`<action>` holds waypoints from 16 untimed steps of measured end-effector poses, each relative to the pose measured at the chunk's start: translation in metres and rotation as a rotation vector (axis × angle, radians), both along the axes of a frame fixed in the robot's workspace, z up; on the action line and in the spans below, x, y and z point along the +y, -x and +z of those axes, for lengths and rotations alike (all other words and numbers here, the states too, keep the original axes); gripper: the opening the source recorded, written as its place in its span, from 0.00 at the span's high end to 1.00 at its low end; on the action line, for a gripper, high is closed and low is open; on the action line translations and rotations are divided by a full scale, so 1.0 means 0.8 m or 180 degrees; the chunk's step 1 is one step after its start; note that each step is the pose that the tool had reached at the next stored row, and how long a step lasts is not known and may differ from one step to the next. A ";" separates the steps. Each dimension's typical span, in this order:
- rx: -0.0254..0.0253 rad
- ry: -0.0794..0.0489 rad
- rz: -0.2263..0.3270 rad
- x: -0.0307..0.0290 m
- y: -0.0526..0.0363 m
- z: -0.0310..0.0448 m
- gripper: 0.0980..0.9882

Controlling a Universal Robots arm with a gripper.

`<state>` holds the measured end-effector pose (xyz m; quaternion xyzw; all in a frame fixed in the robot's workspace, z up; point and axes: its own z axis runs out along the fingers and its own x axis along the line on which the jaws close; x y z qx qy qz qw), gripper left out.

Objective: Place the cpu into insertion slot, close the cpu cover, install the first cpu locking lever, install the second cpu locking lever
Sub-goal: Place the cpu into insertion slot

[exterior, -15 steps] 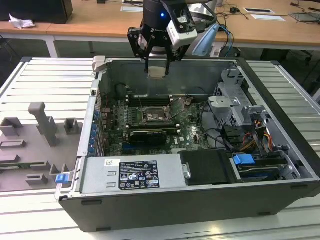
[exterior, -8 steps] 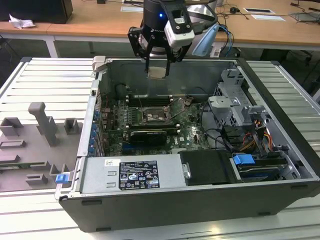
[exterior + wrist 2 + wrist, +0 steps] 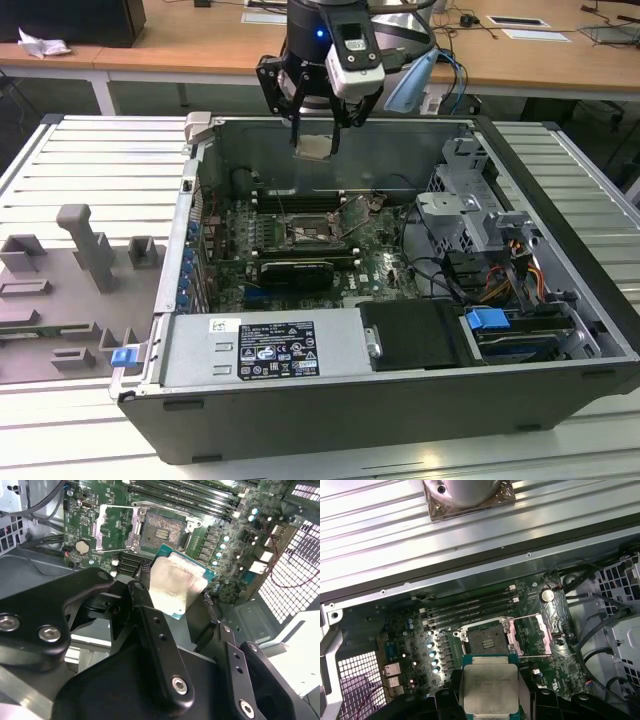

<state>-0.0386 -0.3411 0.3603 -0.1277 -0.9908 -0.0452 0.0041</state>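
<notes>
My gripper (image 3: pixel 318 135) hangs above the open computer case, shut on the cpu (image 3: pixel 316 147), a small flat square chip with a pale metal top. In both wrist views the cpu (image 3: pixel 176 585) (image 3: pixel 489 689) sits between the black fingers (image 3: pixel 145 605), held level. Below it the insertion slot (image 3: pixel 305 232) (image 3: pixel 162 532) (image 3: pixel 487 640) lies bare on the green motherboard. The cpu cover (image 3: pixel 116 527) (image 3: pixel 532 635), a silver frame plate, is swung open beside the slot. A thin wire lever (image 3: pixel 120 507) stands raised along the cover.
Memory slots (image 3: pixel 300 198) run behind the socket and a graphics card (image 3: pixel 295 272) lies in front of it. A drive cage (image 3: pixel 465 215) with cables fills the exterior view's right. The power supply (image 3: pixel 260 350) sits at the front. Grey fixtures (image 3: pixel 70 290) stand outside the case.
</notes>
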 end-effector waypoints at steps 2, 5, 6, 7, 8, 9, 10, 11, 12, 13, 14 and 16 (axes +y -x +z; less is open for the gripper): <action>0.0000 0.0000 -0.0021 0.0000 0.000 -0.0006 0.52; 0.0000 0.0000 -0.0092 0.0000 0.000 -0.0016 0.52; 0.0000 0.0000 -0.0118 0.0000 0.000 -0.0020 0.52; 0.0000 0.0000 -0.0136 0.0000 0.000 -0.0022 0.52; 0.0000 0.0000 -0.0155 0.0000 0.000 -0.0024 0.52; 0.0000 0.0000 -0.0173 0.0000 0.000 -0.0026 0.52; 0.0000 0.0000 -0.0194 0.0000 0.000 -0.0029 0.52; 0.0000 0.0000 -0.0237 0.0000 0.000 -0.0034 0.52; 0.0000 0.0000 -0.0272 0.0000 0.000 -0.0039 0.52; 0.0000 0.0000 -0.0291 0.0000 0.000 -0.0042 0.52; 0.0000 0.0000 -0.0312 0.0000 0.000 -0.0045 0.52; 0.0000 0.0000 -0.0361 0.0000 0.000 -0.0051 0.52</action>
